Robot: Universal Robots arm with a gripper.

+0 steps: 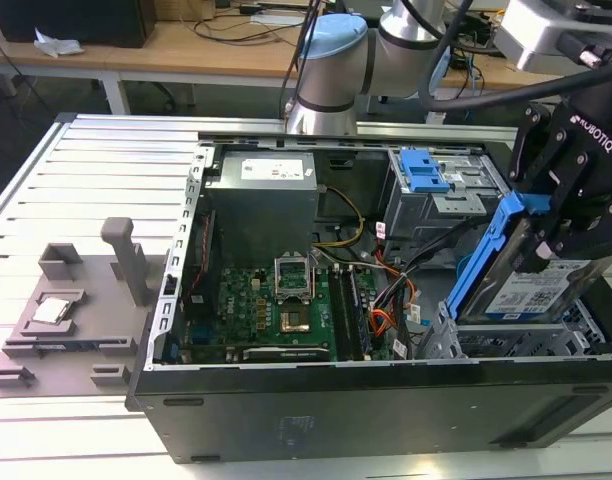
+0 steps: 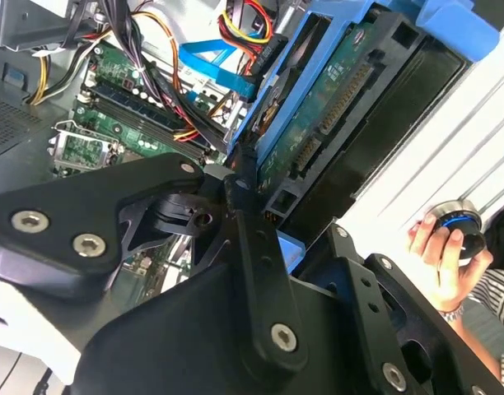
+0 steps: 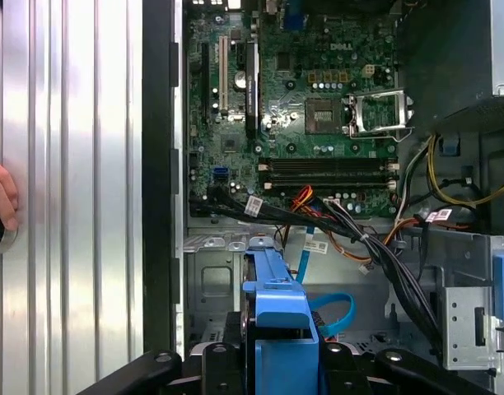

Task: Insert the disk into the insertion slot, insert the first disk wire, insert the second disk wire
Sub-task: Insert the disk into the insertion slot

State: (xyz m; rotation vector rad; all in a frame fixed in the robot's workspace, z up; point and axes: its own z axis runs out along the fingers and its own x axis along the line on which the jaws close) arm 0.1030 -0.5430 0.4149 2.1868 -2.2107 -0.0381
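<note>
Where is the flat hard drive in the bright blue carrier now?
The hard drive is at the exterior view's right, held tilted by the black gripper over the grey perforated drive cage.

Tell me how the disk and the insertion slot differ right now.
The disk is blue-framed with a white-and-silver label; the slot is bare grey perforated metal. The disk hangs tilted in the gripper; the slot sits fixed in the case below it. Both are rectangular.

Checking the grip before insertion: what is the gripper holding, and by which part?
The gripper holds the disk, clamped at its blue handle end, with the disk tilted over the open computer case.
</note>
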